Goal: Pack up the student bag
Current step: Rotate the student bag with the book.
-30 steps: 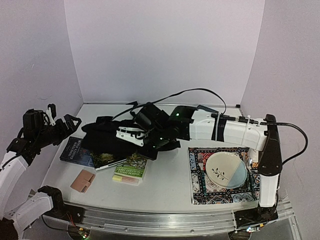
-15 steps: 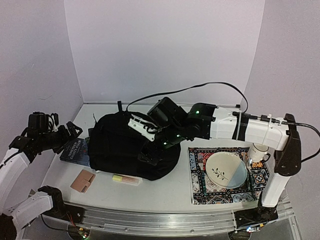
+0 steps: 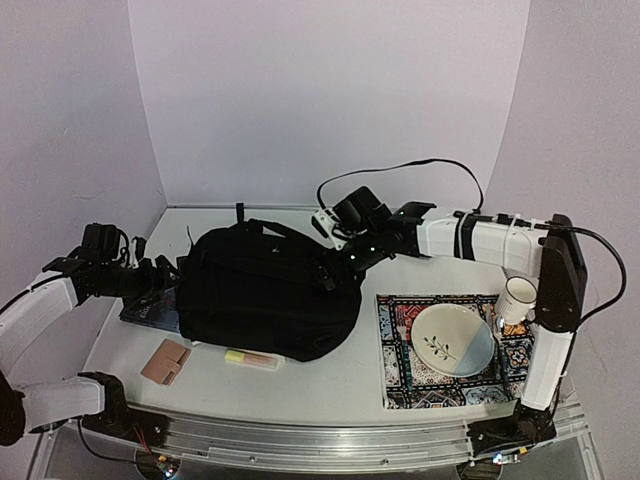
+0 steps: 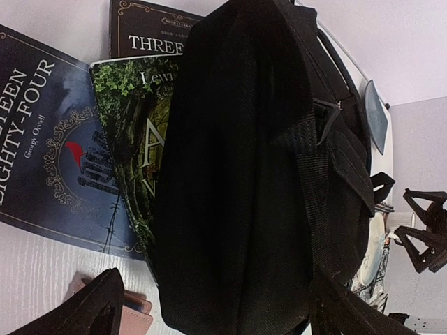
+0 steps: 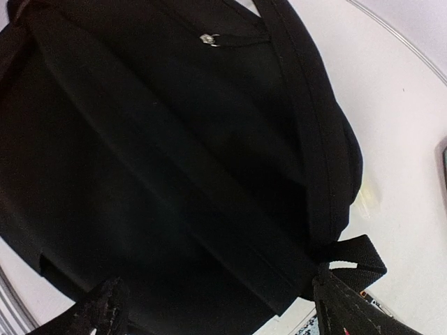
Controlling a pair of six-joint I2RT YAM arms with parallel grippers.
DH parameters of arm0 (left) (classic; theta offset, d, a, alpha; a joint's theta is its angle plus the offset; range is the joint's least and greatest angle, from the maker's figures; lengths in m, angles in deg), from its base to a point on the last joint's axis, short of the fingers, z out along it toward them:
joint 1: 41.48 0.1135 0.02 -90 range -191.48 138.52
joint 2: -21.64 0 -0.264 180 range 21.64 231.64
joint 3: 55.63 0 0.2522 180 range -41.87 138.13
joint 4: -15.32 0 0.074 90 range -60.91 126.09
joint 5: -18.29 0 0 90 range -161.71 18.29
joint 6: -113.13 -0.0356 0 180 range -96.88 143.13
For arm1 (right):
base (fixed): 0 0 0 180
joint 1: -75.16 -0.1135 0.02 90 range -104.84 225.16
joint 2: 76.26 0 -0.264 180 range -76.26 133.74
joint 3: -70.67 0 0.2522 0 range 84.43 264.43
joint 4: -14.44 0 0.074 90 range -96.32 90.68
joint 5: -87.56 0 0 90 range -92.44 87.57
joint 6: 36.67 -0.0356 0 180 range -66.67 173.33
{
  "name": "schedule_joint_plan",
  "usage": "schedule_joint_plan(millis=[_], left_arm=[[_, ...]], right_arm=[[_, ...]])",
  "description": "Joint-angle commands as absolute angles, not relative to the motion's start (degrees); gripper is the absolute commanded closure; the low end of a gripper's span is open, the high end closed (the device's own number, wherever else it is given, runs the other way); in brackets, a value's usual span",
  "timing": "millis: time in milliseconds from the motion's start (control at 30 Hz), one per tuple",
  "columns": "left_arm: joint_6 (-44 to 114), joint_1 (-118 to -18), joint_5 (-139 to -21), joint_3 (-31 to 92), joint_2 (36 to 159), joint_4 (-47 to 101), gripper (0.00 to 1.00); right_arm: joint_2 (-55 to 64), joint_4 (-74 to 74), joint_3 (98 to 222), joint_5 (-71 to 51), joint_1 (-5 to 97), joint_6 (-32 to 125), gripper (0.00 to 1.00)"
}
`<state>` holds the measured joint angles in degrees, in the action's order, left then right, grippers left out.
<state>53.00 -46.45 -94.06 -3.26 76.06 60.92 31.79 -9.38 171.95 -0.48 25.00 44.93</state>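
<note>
The student bag (image 3: 265,290), a large rounded black backpack, lies mid-table on top of the books. It fills the left wrist view (image 4: 244,181) and the right wrist view (image 5: 174,160). My left gripper (image 3: 163,278) hovers at the bag's left end, open, with its fingers (image 4: 91,307) spread wide around that end. My right gripper (image 3: 327,272) hangs over the bag's upper right side. It is open too, its fingertips (image 5: 349,307) far apart and nothing pinched between them.
Half under the bag lie a blue book (image 4: 49,160), a green book (image 4: 129,132) and a dark book (image 4: 150,31). A pink wallet (image 3: 165,362) and a yellow item (image 3: 250,358) sit near the front. At right, a patterned mat (image 3: 400,385) carries a plate (image 3: 455,340) and a mug (image 3: 517,298).
The right gripper has let go of the bag, opened and drawn back to the right. The bag now rests rounded over the books. The left arm has moved in toward the bag.
</note>
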Motion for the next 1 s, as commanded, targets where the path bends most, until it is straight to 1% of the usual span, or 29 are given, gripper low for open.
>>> schedule_joint_plan(millis=[0, 133, 333, 500, 600, 833, 900, 967], left_arm=[[49.53, -46.67, -95.20, -0.12, 80.17, 56.86, 0.08], [44.26, -46.66, -92.21, 7.26, 86.47, 57.52, 0.08], [37.42, -46.55, -88.92, 20.06, 99.01, 58.01, 0.07], [33.09, -46.57, -90.21, 30.35, 111.21, 58.23, 0.07], [31.03, -46.57, -92.87, 35.90, 118.08, 58.64, 0.08], [28.80, -46.70, -102.77, 41.65, 128.38, 59.12, 0.16], [28.56, -46.76, -106.15, 42.01, 130.18, 59.21, 0.22], [28.45, -46.91, -109.45, 41.88, 131.12, 59.24, 0.30]], right_arm=[[33.03, -8.69, 173.10, 1.45, 25.11, 37.01, 0.06], [29.15, -8.97, 167.50, 4.40, 25.14, 25.45, 0.02], [24.22, -6.64, 157.74, 2.78, 24.98, 9.79, 0.02], [22.18, 1.77, 149.18, 2.18, 23.84, 1.24, 0.02], [23.13, 7.60, 145.84, 1.18, 23.54, -2.30, 0.02], [28.29, 14.88, 145.29, -0.19, 23.22, -4.19, 0.02], [29.81, 16.12, 146.15, -0.75, 23.27, -3.70, 0.03], [31.39, 16.68, 147.24, -1.59, 23.24, -3.13, 0.08]])
